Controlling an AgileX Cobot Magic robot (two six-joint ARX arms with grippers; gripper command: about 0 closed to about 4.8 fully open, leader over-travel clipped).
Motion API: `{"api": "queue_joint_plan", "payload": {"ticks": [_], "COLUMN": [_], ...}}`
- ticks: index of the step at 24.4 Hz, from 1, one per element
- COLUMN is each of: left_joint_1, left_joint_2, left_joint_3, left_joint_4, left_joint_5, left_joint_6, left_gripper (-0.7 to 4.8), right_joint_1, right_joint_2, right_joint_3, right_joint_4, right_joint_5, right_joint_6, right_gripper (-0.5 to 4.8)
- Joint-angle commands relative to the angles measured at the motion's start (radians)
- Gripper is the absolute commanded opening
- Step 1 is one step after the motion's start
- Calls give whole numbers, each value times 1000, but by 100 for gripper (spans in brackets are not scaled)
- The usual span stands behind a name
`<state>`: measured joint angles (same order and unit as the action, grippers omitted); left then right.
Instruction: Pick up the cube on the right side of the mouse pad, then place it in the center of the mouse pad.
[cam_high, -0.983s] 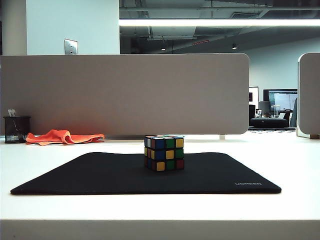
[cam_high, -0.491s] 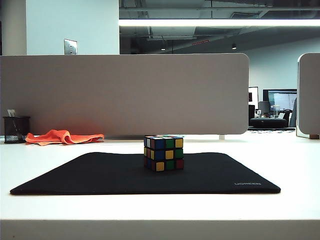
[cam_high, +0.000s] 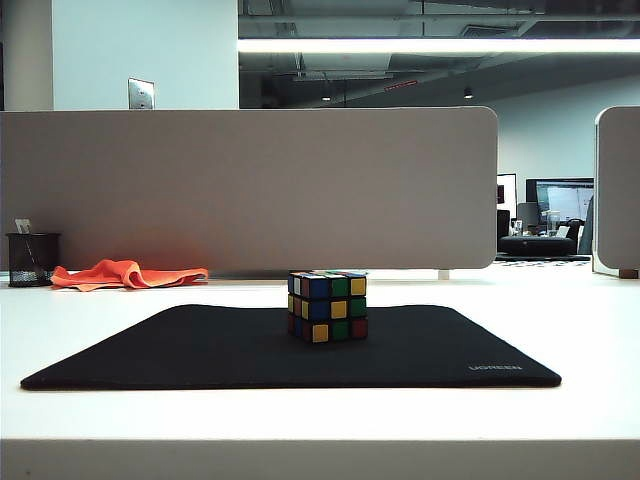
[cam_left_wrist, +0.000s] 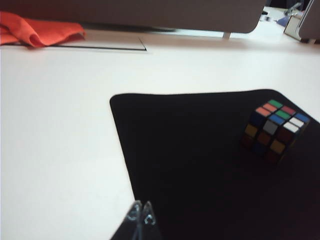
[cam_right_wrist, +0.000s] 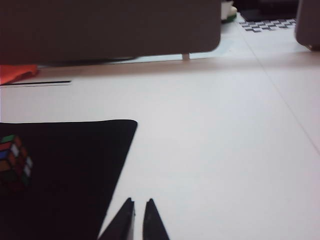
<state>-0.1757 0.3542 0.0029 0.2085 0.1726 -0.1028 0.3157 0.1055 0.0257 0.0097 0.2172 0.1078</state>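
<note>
The cube (cam_high: 328, 305), black-framed with scrambled coloured stickers, stands alone around the middle of the black mouse pad (cam_high: 200, 350), towards its far edge. No arm shows in the exterior view. In the left wrist view my left gripper (cam_left_wrist: 141, 209) hovers shut and empty over the pad's (cam_left_wrist: 200, 165) near left edge, well short of the cube (cam_left_wrist: 275, 131). In the right wrist view my right gripper (cam_right_wrist: 139, 202) hangs over bare table just right of the pad (cam_right_wrist: 70, 165). Its fingers are all but together with nothing between them, and the cube (cam_right_wrist: 15, 162) sits far off.
An orange cloth (cam_high: 125, 273) and a black mesh pen holder (cam_high: 32, 258) lie at the back left, before a grey divider panel (cam_high: 250, 190). A second panel (cam_high: 620, 190) stands at the right edge. White table surrounds the pad.
</note>
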Motion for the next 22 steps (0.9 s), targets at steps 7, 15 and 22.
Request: {"api": "queue_joint_plan", "payload": {"ticks": [7, 15, 22], "left_joint_1": [0, -2, 1], "left_joint_2": [-172, -350, -352], "left_joint_3": [4, 13, 13], "left_joint_4": [-55, -340, -297], "left_joint_5": [-38, -43, -68], "left_joint_6": [-36, 37, 43], "left_gripper": [-6, -6, -6], "right_joint_1": [0, 0, 5], "right_joint_2": [-48, -53, -107], "right_joint_3": [-15, -15, -16], "right_joint_4": [-77, -60, -87], "right_joint_5": [-16, -10, -9], "right_joint_6": [-4, -4, -5], "right_gripper": [40, 41, 40]}}
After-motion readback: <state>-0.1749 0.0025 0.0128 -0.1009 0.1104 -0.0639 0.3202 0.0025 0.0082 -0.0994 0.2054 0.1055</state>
